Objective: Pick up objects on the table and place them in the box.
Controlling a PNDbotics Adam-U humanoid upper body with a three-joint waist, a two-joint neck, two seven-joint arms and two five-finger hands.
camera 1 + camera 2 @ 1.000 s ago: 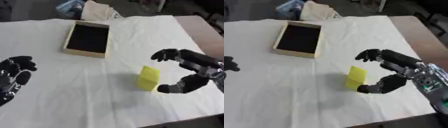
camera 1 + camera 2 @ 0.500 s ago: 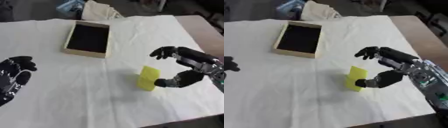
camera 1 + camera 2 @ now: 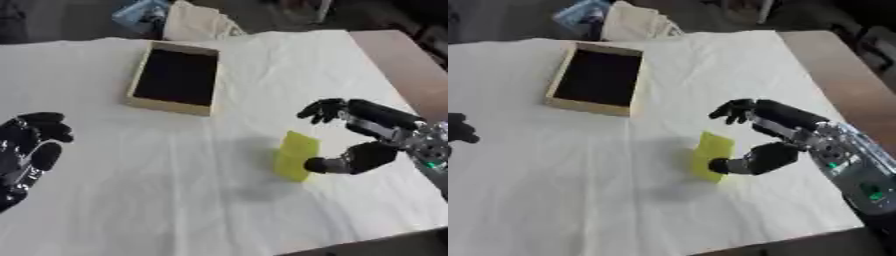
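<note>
The yellow block (image 3: 295, 155), a roughly cube-shaped piece, stood on the table, well apart from the box (image 3: 175, 78) and on the near right of it. It had not yet been lifted: its lower edge appeared to rest on the cloth and it threw a soft shadow to its left.

The right hand (image 3: 773, 138) was at the block, its thumb (image 3: 746, 162) in the air above and in front of the block, not yet touching it. The fingers (image 3: 735, 108) were curved and spread above and behind the block, apart from it. The hand was therefore open above the block and no grip had closed. The hand was black and jointed, with a silver forearm showing green lights.

The box was shallow and rectangular, with pale wooden or cardboard walls and a dark, flat interior. Nothing could be seen inside it. In my judgement the task was at an early stage: no object was in the box, and grasp, lift, carry and release all remained for this block.

The left hand (image 3: 26, 149) hung idle, well to the near left of the box, fingers relaxed and holding nothing.

The table (image 3: 122, 200) was covered by a white cloth with shallow creases. Beyond the box lay a cream fabric bag (image 3: 195, 22) and a blue item (image 3: 140, 10) of uncertain kind.
</note>
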